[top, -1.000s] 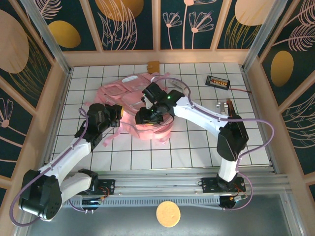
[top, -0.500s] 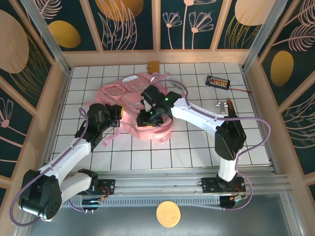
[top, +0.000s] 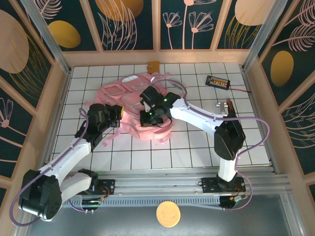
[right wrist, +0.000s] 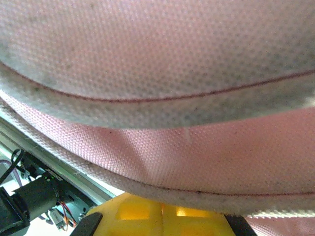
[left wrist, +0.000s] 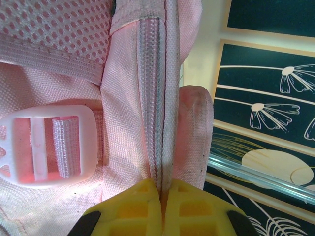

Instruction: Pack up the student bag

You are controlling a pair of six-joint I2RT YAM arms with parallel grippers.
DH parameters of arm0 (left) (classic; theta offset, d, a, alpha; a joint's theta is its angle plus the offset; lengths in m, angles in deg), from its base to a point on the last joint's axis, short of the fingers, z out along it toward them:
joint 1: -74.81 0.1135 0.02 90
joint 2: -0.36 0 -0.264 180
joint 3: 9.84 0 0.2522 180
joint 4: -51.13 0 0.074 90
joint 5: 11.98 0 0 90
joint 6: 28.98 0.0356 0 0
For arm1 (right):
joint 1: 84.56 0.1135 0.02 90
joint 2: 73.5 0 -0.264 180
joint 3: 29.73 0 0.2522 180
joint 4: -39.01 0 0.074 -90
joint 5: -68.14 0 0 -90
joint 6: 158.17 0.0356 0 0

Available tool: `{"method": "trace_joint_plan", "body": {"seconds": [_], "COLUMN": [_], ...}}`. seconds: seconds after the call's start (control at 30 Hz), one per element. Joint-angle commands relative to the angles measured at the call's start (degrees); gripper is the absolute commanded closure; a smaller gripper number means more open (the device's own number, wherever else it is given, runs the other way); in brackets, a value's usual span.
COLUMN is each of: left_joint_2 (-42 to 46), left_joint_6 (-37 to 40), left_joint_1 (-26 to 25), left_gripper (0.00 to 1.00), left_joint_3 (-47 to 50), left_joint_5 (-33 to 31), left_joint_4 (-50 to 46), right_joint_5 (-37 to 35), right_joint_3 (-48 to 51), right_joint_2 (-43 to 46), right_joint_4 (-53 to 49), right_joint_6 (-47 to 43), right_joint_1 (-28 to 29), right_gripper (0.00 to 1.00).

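Observation:
The student bag (top: 118, 93), pink and soft, lies flat on the tiled table left of centre. My left gripper (top: 117, 118) is at its near left edge. In the left wrist view the yellow fingers (left wrist: 161, 189) are shut on the bag's zip seam (left wrist: 157, 98), with a clear plastic strap buckle (left wrist: 49, 142) to the left. My right gripper (top: 149, 119) is down on the bag's near middle. In the right wrist view its yellow fingers (right wrist: 162, 209) are pressed together, their tips tucked under a piped pink fabric edge (right wrist: 172, 147) of the bag.
A small tan pouch (top: 153, 65) lies by the back wall. A black device with orange marks (top: 218, 81) sits at the back right, and a small metal and brown item (top: 224, 104) lies behind the right arm's elbow. Wooden walls enclose the table.
My right gripper has closed from open and shifted slightly left over the bag. The left gripper has stayed shut on the zip seam without moving.

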Motion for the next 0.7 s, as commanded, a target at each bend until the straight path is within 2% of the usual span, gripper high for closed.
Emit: {"method": "trace_joint_plan", "body": {"seconds": [0.0,0.27,0.47,0.67], "left_joint_2": [2.47,3.7,4.9,2.74], "left_joint_6": [0.01,3.06,6.02,11.04], "left_joint_1": [0.49,4.02,9.29,14.85], "left_gripper": [1.0,1.0,1.0,1.0], "left_joint_3": [-1.72,-2.09,-1.55,-1.77], "left_joint_5": [-0.32,1.07,3.96,7.89], "left_joint_4": [5.26,1.23,-2.03,-3.95], "right_joint_5": [-3.64,-11.39,-11.2,-9.52], "right_joint_3": [0.99,5.44,10.02,8.49], "right_joint_2": [0.68,1.46,3.42,3.23], "right_joint_4": [-4.7,-12.39,-11.56,-10.35], "right_joint_6": [-2.16,-10.25,-15.41,-18.32], "right_joint_1": [0.12,-1.71,-7.43,-12.31], "right_gripper": [1.0,1.0,1.0,1.0]}}
